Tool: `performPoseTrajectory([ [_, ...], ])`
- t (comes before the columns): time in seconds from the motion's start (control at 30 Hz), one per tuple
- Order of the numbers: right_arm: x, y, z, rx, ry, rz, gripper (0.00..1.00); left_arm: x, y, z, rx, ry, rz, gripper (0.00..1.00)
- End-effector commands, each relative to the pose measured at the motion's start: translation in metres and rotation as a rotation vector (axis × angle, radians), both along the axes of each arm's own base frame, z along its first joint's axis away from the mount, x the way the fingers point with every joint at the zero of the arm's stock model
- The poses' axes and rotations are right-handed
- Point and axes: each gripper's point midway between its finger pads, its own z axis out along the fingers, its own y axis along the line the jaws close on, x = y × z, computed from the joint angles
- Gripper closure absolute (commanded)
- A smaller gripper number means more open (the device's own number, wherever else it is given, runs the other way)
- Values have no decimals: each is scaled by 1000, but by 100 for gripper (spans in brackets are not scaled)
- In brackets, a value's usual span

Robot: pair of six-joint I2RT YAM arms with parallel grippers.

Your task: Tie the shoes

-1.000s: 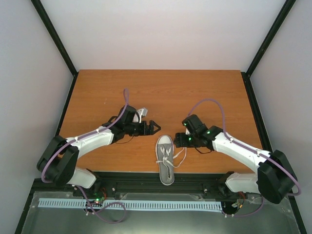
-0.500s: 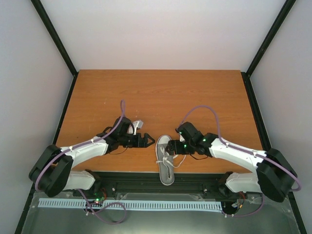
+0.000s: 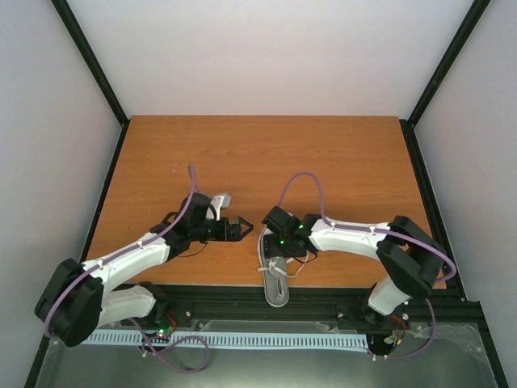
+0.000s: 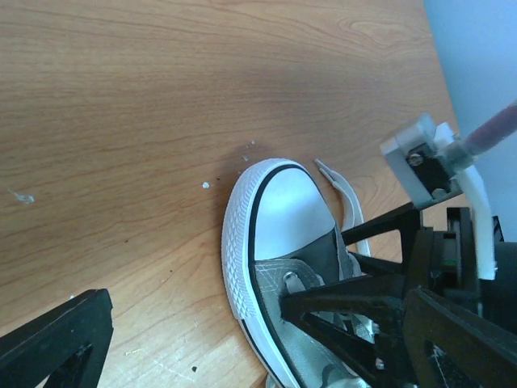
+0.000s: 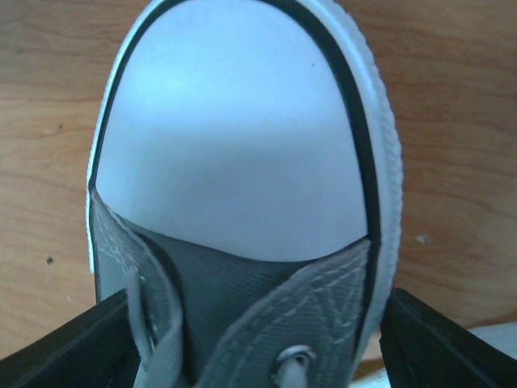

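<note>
Both arms reach inward from their bases, elbows out and forearms low. The left hand (image 3: 238, 229) points right toward the other, its fingers parted. The right hand (image 3: 273, 241) tips downward, its fingers (image 5: 56, 347) apparently spread wide, with only their edges showing.

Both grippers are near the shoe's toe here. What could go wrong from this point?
The heel of the shoe hangs past the near edge of the table; a nudge from the right gripper, open astride the toe, could drop it. The left gripper sits close beside the right one, so they may collide. The laces lie loose; a grab might catch canvas instead.
</note>
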Motion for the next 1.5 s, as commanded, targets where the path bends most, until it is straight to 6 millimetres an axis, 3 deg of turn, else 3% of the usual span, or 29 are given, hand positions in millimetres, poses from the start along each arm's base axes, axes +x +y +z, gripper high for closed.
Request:
performPoseTrajectory([
  [0.0,3,-14,-6,-136,-22,-85,25,6,6,13,3,-64,40,0],
  [0.13,2,-18,1,-182,-39,-98,25,8,9,15,14,-81,50,0],
  [0.37,-10,-15,9,-199,-35,-85,16,8,10,14,27,-84,51,0],
  [0.47,-14,-14,7,-203,-25,-83,19,8,9,12,29,-78,49,0],
  [0.57,-15,-10,5,-198,-17,-76,35,8,10,11,33,-79,49,0],
  [0.67,-16,-8,5,-193,-11,-72,65,8,12,10,41,-84,52,0],
  [0.8,-5,-4,17,-185,-59,-72,92,9,15,12,51,-99,62,0],
  [0.83,1,-1,24,-176,-80,-73,97,10,15,14,48,-108,63,0],
  [0.97,39,5,71,-96,-179,-81,97,13,14,25,35,-169,61,0],
  [1.1,80,4,140,46,-327,-80,97,19,15,48,9,-296,61,0],
  [1.23,113,-3,206,200,-420,-45,97,23,13,83,-45,-494,38,0],
  [1.37,131,-10,268,326,-511,-8,97,26,8,108,-78,-675,-1,0],
  [1.47,134,-11,300,372,-551,29,97,27,-1,117,-101,-762,-51,0],
])
